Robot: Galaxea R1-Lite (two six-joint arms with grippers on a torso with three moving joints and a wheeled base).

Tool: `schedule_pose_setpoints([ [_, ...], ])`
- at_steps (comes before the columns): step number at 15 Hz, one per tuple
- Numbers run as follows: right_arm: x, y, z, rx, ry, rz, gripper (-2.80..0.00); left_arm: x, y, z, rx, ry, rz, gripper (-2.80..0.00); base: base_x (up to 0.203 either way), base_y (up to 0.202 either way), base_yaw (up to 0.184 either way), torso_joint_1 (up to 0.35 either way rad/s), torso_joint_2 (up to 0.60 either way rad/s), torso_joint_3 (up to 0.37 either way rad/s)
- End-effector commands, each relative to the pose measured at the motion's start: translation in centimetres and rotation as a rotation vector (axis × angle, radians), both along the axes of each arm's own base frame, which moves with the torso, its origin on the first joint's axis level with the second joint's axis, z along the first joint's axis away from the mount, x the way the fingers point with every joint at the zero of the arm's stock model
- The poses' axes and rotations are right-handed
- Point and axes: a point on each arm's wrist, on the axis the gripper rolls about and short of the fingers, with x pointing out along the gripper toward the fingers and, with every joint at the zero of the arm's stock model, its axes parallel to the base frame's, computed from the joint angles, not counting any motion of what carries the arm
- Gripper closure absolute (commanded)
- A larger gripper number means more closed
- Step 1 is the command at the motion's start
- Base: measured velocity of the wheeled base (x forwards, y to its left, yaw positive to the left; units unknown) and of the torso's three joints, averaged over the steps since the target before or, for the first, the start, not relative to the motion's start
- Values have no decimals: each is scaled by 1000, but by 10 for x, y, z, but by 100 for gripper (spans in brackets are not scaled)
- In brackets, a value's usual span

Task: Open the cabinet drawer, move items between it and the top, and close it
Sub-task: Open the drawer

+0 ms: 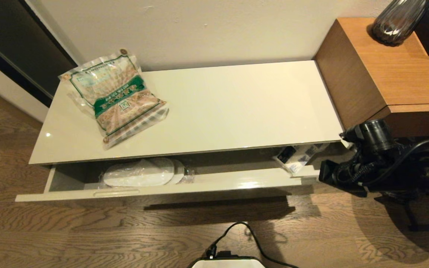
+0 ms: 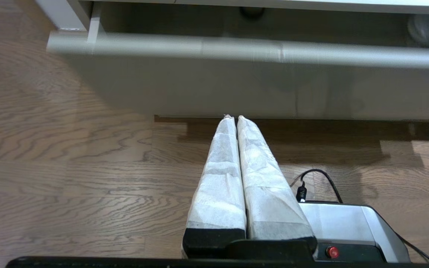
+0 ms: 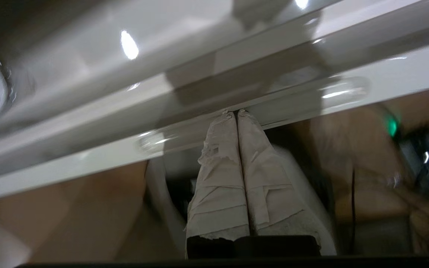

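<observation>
Two items are seen in opposite places: the clear plastic bag of tan food with a green-and-white label [image 1: 114, 93] lies on the glossy cream-white cabinet top [image 1: 237, 108], and the clear-wrapped pair of flat white slippers [image 1: 140, 172] lies inside the long, shallow cream-white drawer with grey walls [image 1: 184, 186], which is pulled partly out. A white tissue pack with a dark label [image 1: 299, 155] is also seen in the drawer.

The right gripper [image 3: 235, 111] is pressed closed on nothing, its tape-wrapped fingers [image 3: 222, 163] together, and their tips are set against an oblong handle recess [image 3: 251, 111] in the drawer's front edge. The slippers lie well apart from these fingertips, further along the drawer.

The left gripper [image 2: 232, 117] is likewise clenched on nothing, held low over the wooden floor [image 2: 69, 167], with the drawer front [image 2: 237, 89] just beyond its fingertips.

The opening is judged not yet done. Whether the exchange of items is complete cannot be settled from this moment; the closing push is clearly left to do.
</observation>
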Motion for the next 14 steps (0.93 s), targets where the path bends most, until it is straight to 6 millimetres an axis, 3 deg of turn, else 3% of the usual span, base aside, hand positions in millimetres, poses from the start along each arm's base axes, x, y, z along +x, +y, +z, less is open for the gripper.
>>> schedule_pose_setpoints([
  [1,-45,-5,27,33,-57,18,0,0,0,0,-1,1,1,0,0,0,0,0,0,0],
  [4,-122,-19,60,83,-103,37,0,0,0,0,-1,1,1,0,0,0,0,0,0,0],
  [7,-182,-40,77,83,-226,-32,0,0,0,0,-1,1,1,0,0,0,0,0,0,0],
  [11,-225,-63,65,-78,-390,-242,0,0,0,0,-1,1,1,0,0,0,0,0,0,0],
  [14,-251,-74,76,-189,-553,-225,0,0,0,0,-2,0,1,0,0,0,0,0,0,0],
])
